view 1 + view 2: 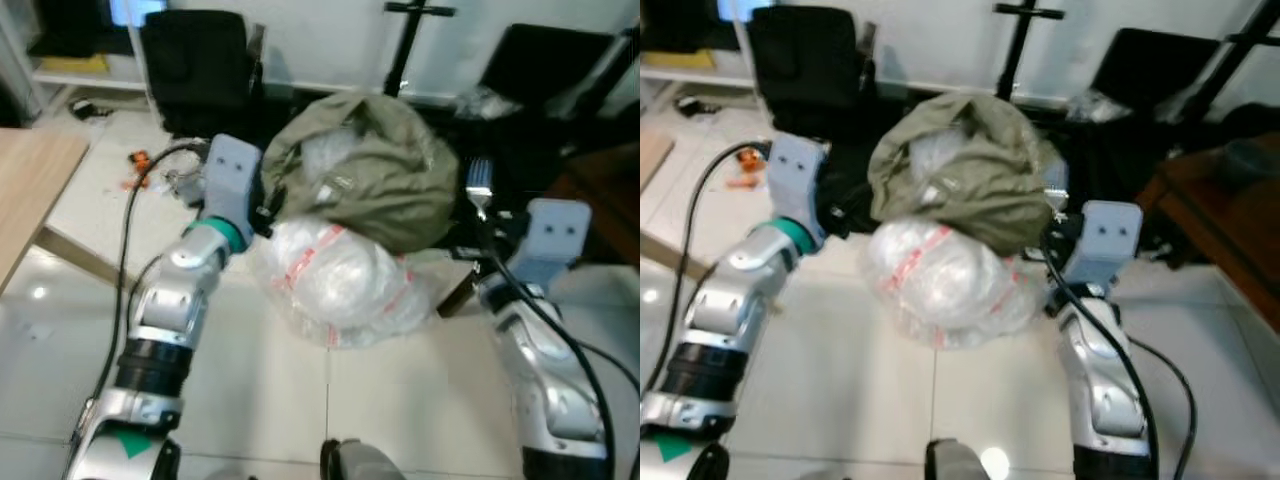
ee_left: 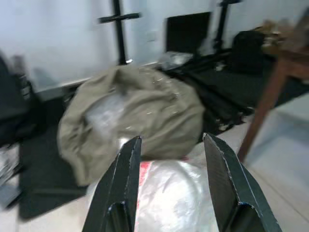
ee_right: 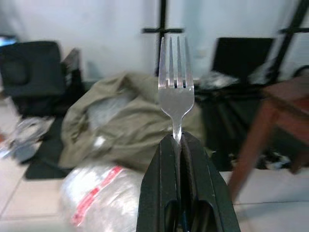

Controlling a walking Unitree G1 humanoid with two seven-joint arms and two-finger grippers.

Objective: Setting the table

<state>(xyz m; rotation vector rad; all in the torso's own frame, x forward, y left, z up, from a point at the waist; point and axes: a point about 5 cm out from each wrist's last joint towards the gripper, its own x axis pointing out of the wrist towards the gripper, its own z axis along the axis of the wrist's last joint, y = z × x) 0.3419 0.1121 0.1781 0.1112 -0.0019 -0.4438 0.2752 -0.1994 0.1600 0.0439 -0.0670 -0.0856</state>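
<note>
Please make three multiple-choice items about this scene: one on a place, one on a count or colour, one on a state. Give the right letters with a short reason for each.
1. Where does the olive green bag lie?
A. behind the clear plastic bag
B. on the wooden table
C. on a black chair

2. How many tines has the fork?
A. two
B. three
C. four

3. How is the left claw?
A. shut on a spoon
B. open, holding nothing
C. shut on the bag

Answers:
1 A: the olive green bag rests behind the clear plastic bag on the floor.
2 C: the fork shows four tines.
3 B: the left claw has its fingers apart, while the right claw grips the fork.
</note>
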